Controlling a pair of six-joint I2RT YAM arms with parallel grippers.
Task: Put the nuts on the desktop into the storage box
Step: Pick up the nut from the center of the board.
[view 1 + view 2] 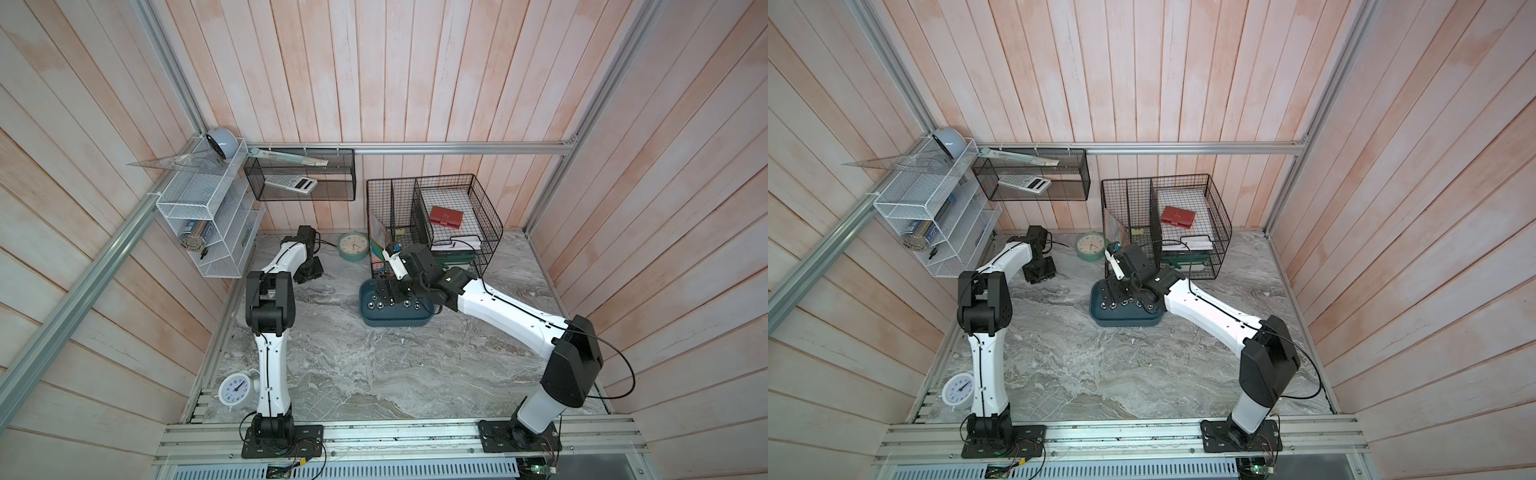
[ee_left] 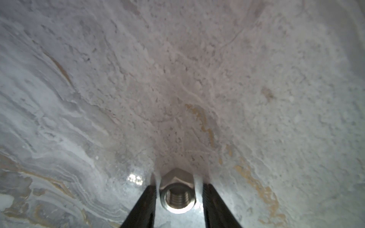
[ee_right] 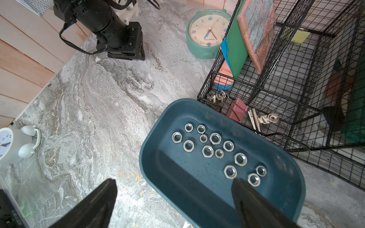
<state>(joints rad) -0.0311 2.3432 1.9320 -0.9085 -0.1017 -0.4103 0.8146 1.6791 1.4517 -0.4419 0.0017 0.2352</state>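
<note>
Looking down your left claw [image 2: 179, 185], you see its jaws narrowly parted around one silver hexagonal metal nut [image 2: 177, 199] lying on the grey marble-patterned counter [image 2: 177, 79]. Your right claw [image 3: 174, 181] gapes empty over the shallow teal plastic storage box [image 3: 147, 158] holding many silver nuts [image 3: 207, 151].

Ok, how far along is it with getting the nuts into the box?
Mostly done: thirteen nuts show in the box. In hand: the left gripper straddles one nut on the desktop, jaws not yet clamped. The right gripper hangs open and empty over the box. Still to do: grip that nut and carry it over; no other loose nuts show.
</note>
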